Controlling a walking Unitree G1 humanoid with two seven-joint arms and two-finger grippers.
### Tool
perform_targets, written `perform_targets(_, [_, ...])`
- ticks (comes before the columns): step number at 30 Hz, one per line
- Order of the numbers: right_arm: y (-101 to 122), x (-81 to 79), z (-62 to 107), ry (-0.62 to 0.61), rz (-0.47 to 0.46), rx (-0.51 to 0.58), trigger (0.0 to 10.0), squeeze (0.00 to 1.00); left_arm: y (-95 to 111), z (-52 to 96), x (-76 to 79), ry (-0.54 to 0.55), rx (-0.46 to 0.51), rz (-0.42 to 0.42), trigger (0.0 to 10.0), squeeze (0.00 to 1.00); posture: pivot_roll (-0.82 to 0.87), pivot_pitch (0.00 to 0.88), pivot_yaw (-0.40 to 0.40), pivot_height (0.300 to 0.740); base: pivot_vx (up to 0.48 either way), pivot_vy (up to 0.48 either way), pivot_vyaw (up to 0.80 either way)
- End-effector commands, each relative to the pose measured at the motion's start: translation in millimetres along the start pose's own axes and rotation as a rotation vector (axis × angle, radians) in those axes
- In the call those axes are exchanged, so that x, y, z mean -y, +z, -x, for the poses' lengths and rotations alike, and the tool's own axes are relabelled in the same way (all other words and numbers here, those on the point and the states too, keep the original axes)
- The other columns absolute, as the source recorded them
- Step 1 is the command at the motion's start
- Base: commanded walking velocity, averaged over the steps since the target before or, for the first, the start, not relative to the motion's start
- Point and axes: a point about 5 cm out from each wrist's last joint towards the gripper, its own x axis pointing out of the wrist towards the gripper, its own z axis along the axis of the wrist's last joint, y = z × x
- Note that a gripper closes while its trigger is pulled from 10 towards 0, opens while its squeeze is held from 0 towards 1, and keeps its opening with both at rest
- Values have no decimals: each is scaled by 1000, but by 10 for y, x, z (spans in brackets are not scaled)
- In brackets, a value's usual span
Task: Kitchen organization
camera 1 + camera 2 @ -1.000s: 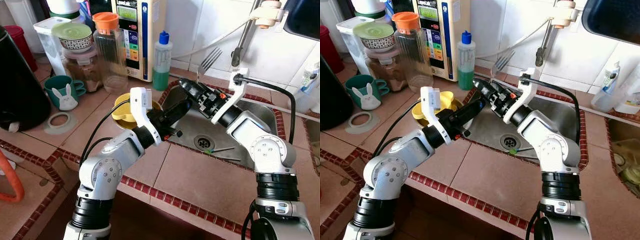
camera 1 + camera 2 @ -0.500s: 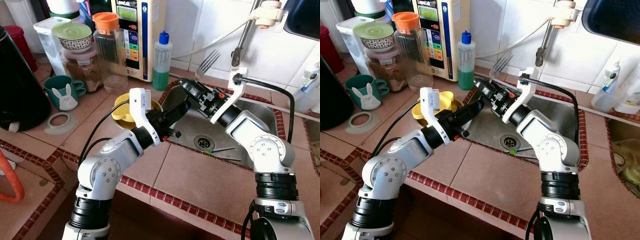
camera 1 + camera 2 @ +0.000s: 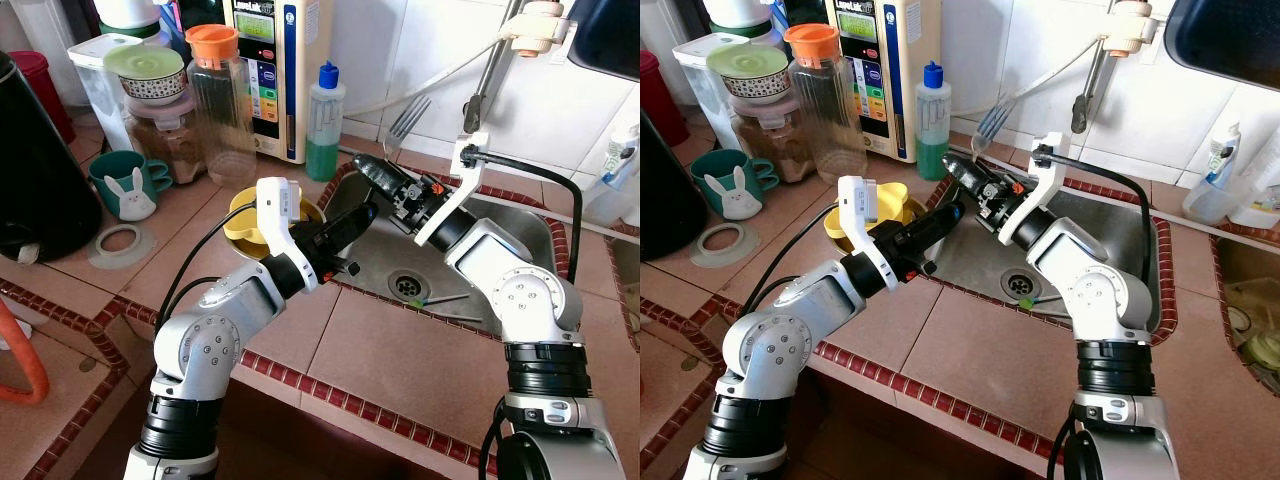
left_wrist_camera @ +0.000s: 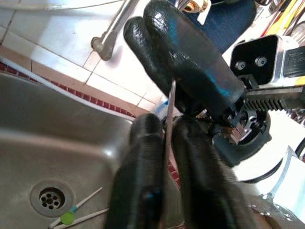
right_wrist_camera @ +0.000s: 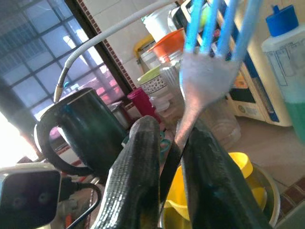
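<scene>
Both grippers [image 3: 372, 178] apparently pinch fork [image 3: 404, 117] over sink [image 3: 520, 228].

I count one fork [image 3: 404, 119], two sinks [image 3: 520, 225] and one tap [image 3: 487, 70]. On the bench [image 3: 390, 360] I see one yellow bowl [image 3: 240, 213], one green-liquid bottle with a blue cap [image 3: 322, 125], one orange-lidded jug [image 3: 220, 95], one teal mug [image 3: 120, 172] with a rabbit figure [image 3: 133, 199] and one black kettle [image 3: 35, 170]. Two thin sticks [image 3: 445, 307] lie by one sink's single drain [image 3: 408, 285].
</scene>
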Motion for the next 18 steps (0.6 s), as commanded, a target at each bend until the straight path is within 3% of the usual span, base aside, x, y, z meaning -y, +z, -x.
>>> perform_targets(1, [86, 148, 90, -106, 39, 21, 0, 0, 72, -19, 97, -55, 25, -11, 10000, 1000, 61, 20, -22, 740, 0, 0, 0])
perform_targets(6, [79, 158, 88, -114, 37, 24, 0, 0, 69, -24, 99, -44, 31, -14, 10000, 1000, 67, 22, -21, 740, 0, 0, 0])
perform_targets(18, [137, 355, 109, -276, 98, 88, 0, 0, 131, 44, 85, -20, 38, -42, 10000, 1000, 80, 23, -19, 740, 0, 0, 0])
